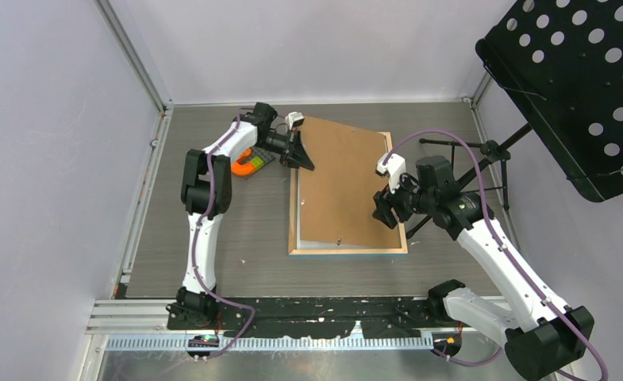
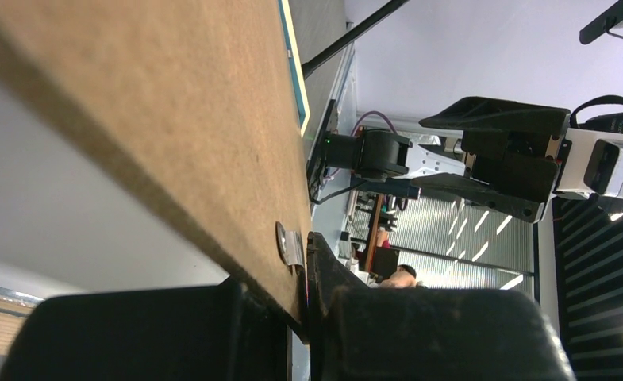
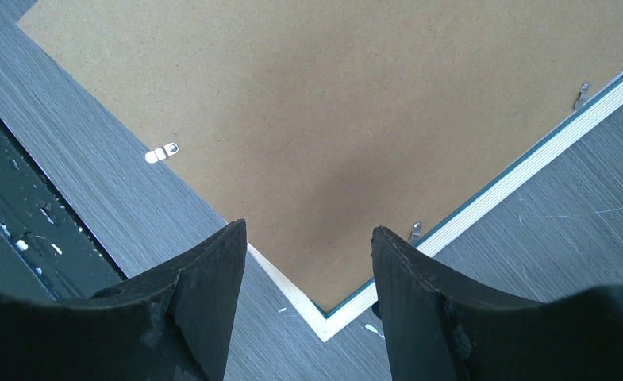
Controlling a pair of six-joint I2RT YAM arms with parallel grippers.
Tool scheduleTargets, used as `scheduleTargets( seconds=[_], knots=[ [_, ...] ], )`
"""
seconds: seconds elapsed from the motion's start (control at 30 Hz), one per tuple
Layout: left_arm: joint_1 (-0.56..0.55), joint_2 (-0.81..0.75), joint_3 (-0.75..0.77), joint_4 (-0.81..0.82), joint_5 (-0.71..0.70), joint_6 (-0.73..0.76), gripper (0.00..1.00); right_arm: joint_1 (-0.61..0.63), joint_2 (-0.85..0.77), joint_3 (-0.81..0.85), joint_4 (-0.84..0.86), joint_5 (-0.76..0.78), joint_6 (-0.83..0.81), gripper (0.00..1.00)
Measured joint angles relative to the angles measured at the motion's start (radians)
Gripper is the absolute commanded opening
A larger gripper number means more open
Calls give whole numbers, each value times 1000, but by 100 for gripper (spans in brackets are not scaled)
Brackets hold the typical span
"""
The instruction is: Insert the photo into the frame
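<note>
Tabletop (image 1: 213, 238) carries the frame (image 1: 348, 251) back-up, the photo out of sight, with the backing board (image 1: 340, 182) askew over it, its far left edge pinched in the left gripper (image 1: 298, 152). Right gripper (image 1: 386, 208) hovers wide open above the near right corner; squaring the board within the frame before lowering looks wisest.
</note>
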Motion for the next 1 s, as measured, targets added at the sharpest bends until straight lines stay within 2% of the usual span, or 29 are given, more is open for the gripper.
scheduleTargets(
  seconds=[0.6, 0.83, 1.0],
  knots=[
    [33, 0, 8, -145, -5, 135, 0, 0, 0, 0, 0, 0, 0, 65],
    [33, 0, 11, -135, 13, 117, 0, 0, 0, -1, 0, 0, 0, 65],
    [33, -4, -9, -61, 31, 55, 0, 0, 0, -3, 2, 0, 0, 65]
  ],
)
